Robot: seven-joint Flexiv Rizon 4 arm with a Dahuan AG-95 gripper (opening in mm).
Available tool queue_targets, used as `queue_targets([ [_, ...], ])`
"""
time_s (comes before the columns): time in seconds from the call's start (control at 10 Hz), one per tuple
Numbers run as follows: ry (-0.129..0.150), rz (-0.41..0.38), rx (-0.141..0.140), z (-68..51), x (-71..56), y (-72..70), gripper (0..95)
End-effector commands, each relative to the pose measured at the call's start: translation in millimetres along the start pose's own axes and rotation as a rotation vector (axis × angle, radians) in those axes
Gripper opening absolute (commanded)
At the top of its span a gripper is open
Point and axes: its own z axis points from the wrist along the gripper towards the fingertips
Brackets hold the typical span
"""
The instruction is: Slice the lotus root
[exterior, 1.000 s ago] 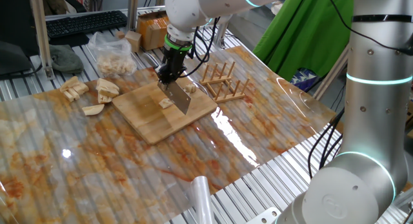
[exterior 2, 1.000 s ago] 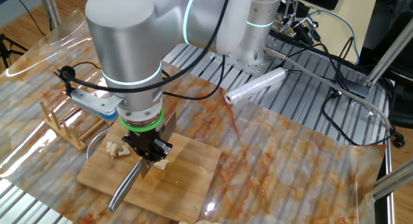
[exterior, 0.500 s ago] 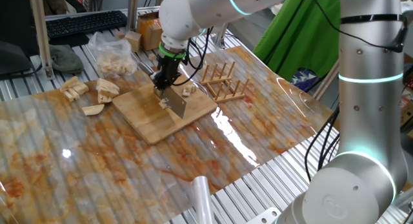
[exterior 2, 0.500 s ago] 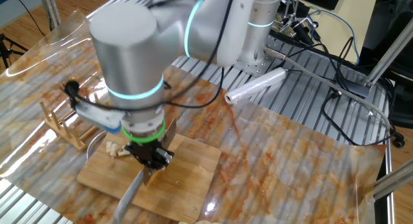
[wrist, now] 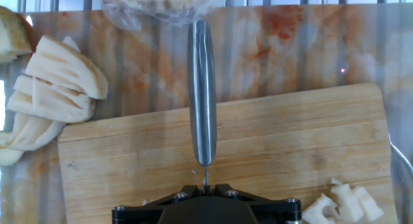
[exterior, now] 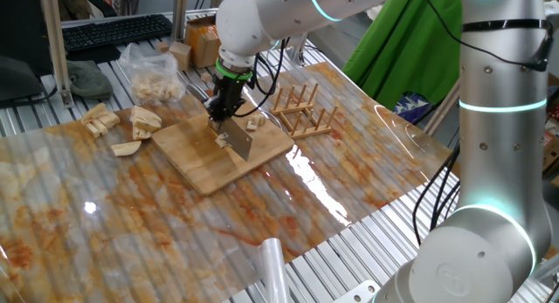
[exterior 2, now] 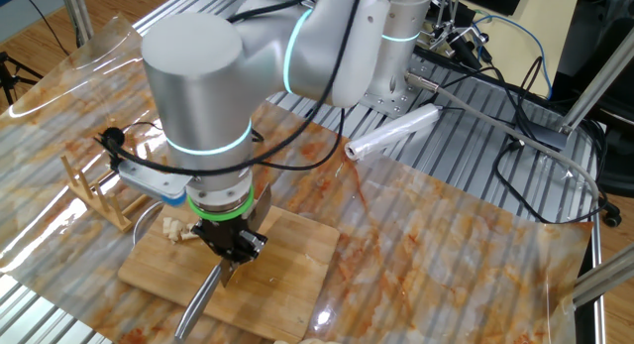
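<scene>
Bag — clear plastic, holding pale lotus root pieces.

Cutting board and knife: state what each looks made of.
Cutting board: wood, probably bamboo, judging by its pale tan matte face with fine parallel grain. Knife: metal, likely stainless steel, all grey with a bright sheen along its smooth handle and a flat reflective blade.

knife on cutting board
</scene>
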Motion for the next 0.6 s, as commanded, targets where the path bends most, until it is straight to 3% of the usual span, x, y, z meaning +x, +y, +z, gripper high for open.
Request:
queue_targets([
  [0.1,0.016,0.003,0.010,-8.7,5.1,-0.8,0.0],
  [0.4,0.014,-0.003,0.016,-10.4,5.6,-1.0,0.0],
  [0.5,-0.007,-0.001,0.016,-10.3,5.9,-0.8,0.0],
  [0.6,-0.049,0.004,0.013,-7.3,6.3,-0.3,0.0],
])
